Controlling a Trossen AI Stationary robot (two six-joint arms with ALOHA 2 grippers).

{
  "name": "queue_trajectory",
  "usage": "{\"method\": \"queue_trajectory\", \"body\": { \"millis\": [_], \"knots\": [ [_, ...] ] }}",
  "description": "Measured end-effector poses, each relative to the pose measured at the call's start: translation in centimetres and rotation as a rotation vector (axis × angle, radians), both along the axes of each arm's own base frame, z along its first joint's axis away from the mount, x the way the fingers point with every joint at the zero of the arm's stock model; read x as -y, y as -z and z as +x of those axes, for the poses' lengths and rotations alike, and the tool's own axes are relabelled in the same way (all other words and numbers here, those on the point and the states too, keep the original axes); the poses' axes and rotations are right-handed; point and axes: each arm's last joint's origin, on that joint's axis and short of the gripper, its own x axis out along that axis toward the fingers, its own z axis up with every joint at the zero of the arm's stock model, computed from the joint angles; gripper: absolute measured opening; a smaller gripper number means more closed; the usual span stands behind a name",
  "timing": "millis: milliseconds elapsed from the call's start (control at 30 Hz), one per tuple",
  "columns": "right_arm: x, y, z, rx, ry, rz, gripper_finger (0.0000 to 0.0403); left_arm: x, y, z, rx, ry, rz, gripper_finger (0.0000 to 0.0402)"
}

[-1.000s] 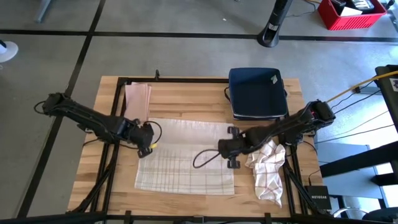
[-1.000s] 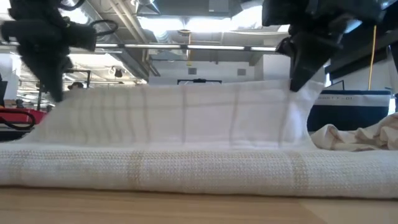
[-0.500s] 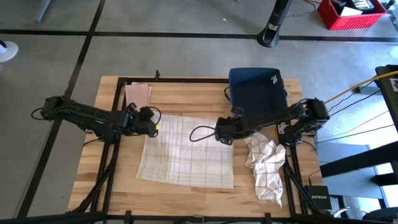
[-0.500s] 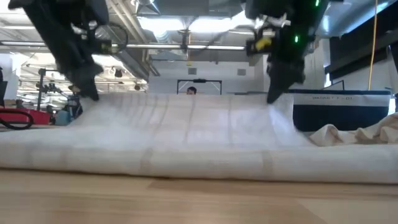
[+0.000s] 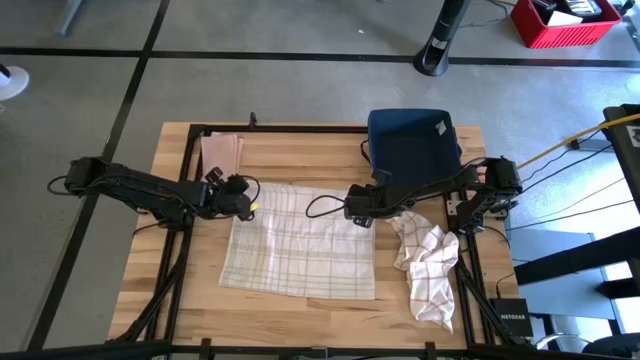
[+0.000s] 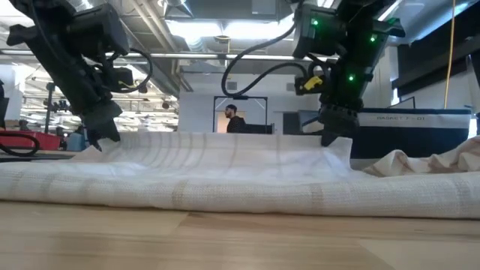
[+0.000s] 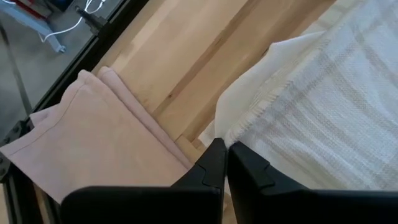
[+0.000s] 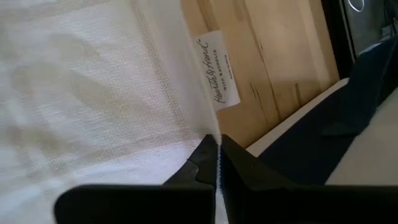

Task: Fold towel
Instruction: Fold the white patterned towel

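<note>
On the wooden table [image 5: 290,150] the plaid towel [image 5: 300,245] lies with its far edge raised, its far corners pinched by the left gripper [image 5: 243,203] and right gripper [image 5: 357,208], both clamped shut, so a weak pinch can let one corner slip and make the fold crooked.

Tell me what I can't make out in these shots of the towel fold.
- Table under the towel: covered by cloth, high view.
- Left gripper and right gripper pad contact: pinched corners hide it, wrist views.
- Blue bin contents: too dark, high view.
- Label small print: unreadable.
</note>
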Motion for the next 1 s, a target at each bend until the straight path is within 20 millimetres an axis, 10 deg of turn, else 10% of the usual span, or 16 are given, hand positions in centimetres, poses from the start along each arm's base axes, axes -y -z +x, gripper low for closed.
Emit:
{"method": "queue_trajectory", "body": {
  "millis": [367,700,1000],
  "knots": [
    [0.3,-0.5,0.1,-0.024,0.007,0.010,0.0146,0.1,-0.5,0.0,0.026,-0.056,-0.051,0.0125],
    [-4.5,-4.1,2.3,0.213,-0.241,0.420,0.0204,4.0,-3.4,2.2,0.125,0.198,-0.613,0.0162],
    [-10.5,1.2,1.4,0.263,-0.393,0.450,0.0205,6.8,0.9,-0.6,0.023,0.117,-0.707,0.0148]
  ]
}}
